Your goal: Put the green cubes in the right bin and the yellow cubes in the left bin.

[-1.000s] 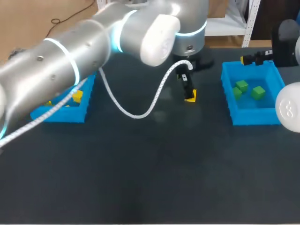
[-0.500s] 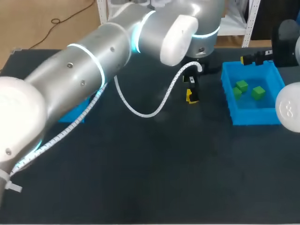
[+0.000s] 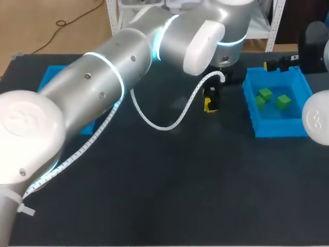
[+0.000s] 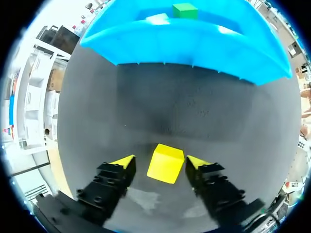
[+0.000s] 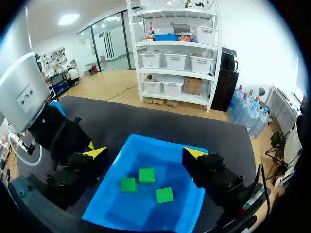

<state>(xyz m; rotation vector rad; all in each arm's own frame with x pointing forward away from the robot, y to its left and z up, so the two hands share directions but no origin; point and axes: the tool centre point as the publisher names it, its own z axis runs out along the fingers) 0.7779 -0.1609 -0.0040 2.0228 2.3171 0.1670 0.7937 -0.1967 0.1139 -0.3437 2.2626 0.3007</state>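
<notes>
Straddles the yellow cube [image 4: 165, 163] on the table [image 4: 204, 111] with the left gripper [image 4: 160, 162]: narrow gape, a sliver of gap at one finger, not clamped. Faces the right bin [image 4: 194, 43] at twelve o'clock. Shows the right gripper [image 5: 146, 153] spread wide, that bin's three green cubes [image 5: 147, 175] ahead of it. Left bin [image 3: 54, 73] at the cube's nine o'clock, well apart.

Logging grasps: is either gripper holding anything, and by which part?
Nothing is held. The yellow cube sits on the table between the open fingers of the left gripper, a gap showing beside it. The right gripper hangs open over the right bin.
</notes>
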